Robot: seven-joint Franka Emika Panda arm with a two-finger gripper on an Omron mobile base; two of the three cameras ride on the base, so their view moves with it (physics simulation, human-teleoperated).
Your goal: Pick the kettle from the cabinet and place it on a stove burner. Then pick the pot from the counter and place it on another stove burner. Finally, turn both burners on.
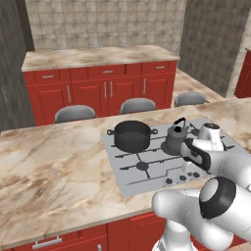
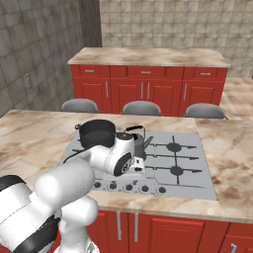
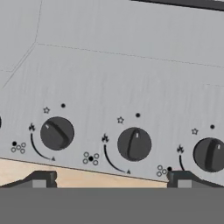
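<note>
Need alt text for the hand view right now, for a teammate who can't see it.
Close view of the grey steel cooktop with three dark round knobs in a row: left knob, middle knob, right knob. The open gripper hangs over the cooktop's front edge, fingertips wide apart, touching no knob.

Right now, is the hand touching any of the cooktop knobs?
Apart. In the hand view the open hand hovers over the cooktop's front edge, with bare steel showing between its fingertips and the middle knob.
</note>
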